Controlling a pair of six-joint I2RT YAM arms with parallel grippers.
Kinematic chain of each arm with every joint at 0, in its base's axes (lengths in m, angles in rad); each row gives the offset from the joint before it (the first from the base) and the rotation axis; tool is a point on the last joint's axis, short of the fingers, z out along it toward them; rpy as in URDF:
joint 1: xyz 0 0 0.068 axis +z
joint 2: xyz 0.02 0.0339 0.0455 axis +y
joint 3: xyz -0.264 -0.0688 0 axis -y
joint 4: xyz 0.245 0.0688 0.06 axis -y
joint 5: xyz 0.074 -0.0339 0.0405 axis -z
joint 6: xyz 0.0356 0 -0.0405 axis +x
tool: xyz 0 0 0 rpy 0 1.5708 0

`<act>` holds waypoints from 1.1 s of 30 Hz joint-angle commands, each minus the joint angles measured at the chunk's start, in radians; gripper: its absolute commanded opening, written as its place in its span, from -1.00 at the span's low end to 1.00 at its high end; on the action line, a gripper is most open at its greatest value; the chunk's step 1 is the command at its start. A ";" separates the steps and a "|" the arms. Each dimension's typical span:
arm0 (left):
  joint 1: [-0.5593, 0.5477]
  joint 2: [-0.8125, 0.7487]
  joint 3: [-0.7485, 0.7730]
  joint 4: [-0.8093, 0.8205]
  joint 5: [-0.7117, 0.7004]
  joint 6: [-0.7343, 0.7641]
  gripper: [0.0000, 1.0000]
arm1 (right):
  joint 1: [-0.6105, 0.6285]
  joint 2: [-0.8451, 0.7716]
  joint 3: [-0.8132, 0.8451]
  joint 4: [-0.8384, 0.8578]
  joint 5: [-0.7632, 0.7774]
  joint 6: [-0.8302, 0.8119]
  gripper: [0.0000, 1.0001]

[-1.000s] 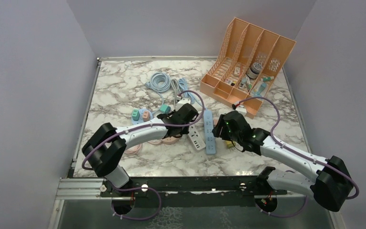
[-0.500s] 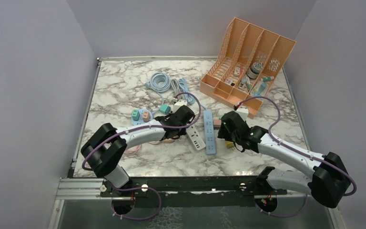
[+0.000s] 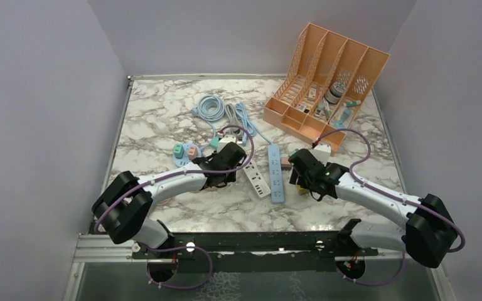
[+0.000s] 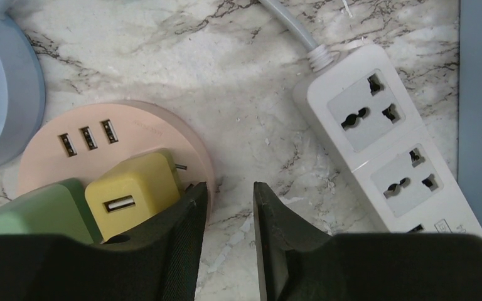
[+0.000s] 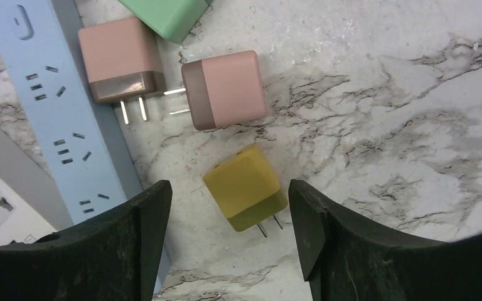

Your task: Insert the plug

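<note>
Fingers (image 5: 100, 251) of your right gripper (image 5: 226, 188) stand wide on either side of the yellow plug (image 5: 243, 186), touching nothing. It lies loose on the marble table (image 5: 383, 125), just beside the blue power strip (image 5: 50, 94) and below two pink plugs (image 5: 226, 88). Your left gripper (image 4: 229, 191) has its fingers almost together around nothing, next to the pink round hub (image 4: 132, 119), where a yellow charger (image 4: 132, 191) and a green one (image 4: 37, 210) already sit. So the work is early: grasp, carry and insertion all remain. The yellow plug rests on its side, its long axis diagonal in the right wrist view, prongs aimed lower right, away from the strip.
</note>
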 commanded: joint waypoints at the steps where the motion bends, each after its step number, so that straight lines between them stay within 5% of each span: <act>1: 0.006 -0.074 -0.014 -0.046 0.094 0.027 -0.23 | 0.001 0.048 -0.014 -0.003 -0.008 0.023 0.39; 7: 0.007 -0.179 -0.005 0.023 0.213 0.062 0.01 | 0.001 0.110 -0.024 0.029 -0.056 -0.014 0.35; 16: 0.011 -0.283 -0.043 0.102 0.295 0.074 0.12 | -0.010 0.194 -0.020 0.067 -0.059 -0.067 0.25; 20: 0.018 -0.324 -0.069 0.120 0.308 0.077 0.19 | -0.018 0.204 -0.023 0.093 -0.061 -0.085 0.05; 33: 0.061 -0.424 -0.117 0.202 0.412 0.030 0.46 | -0.019 -0.093 -0.040 0.284 -0.117 -0.189 -0.16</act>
